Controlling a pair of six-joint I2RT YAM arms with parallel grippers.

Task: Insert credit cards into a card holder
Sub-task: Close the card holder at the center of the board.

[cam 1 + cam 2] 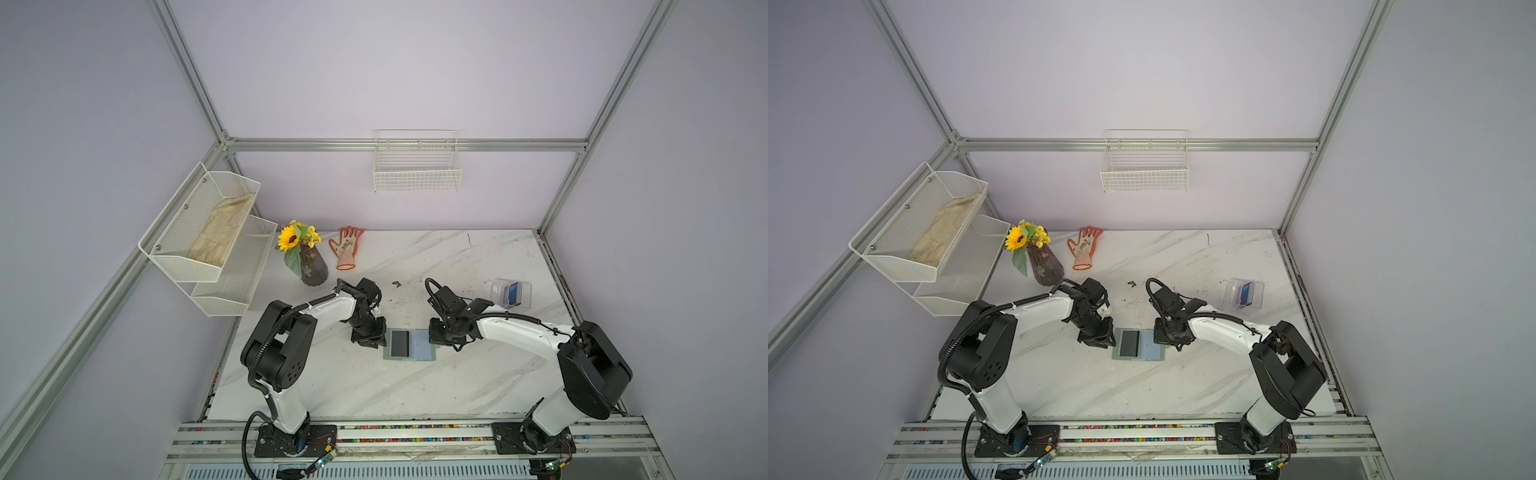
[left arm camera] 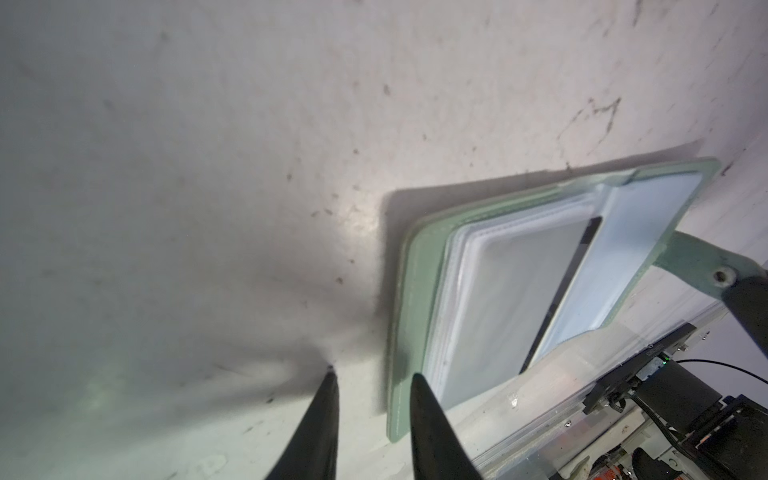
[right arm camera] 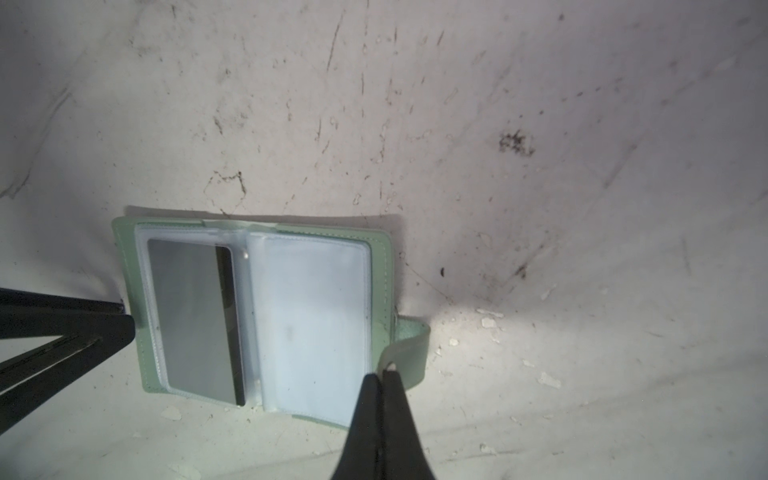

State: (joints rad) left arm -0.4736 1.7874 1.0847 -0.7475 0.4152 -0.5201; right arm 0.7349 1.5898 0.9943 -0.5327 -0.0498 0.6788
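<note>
The sage-green card holder [image 1: 419, 347] [image 1: 1150, 347] lies open on the marble table between both arms. A black credit card [image 1: 400, 343] [image 1: 1128, 344] [image 3: 187, 316] sits in its left clear sleeve; the right sleeve [image 3: 316, 316] shows no card. My left gripper [image 1: 376, 343] [image 2: 374, 376] stands open at the holder's left edge, with nothing between its fingers. My right gripper [image 1: 439, 343] [image 3: 382, 374] is shut on the holder's snap tab [image 3: 411, 345] [image 2: 706, 266], which curls up from the right edge. A blue credit card [image 1: 514, 292] [image 1: 1246, 293] stands in a clear box.
The clear plastic box [image 1: 498, 291] sits at the back right of the table. A vase of sunflowers [image 1: 311, 266] and an orange glove [image 1: 347, 247] lie at the back left. Mesh shelves [image 1: 208, 232] hang on the left wall and a wire basket [image 1: 417, 166] on the back wall.
</note>
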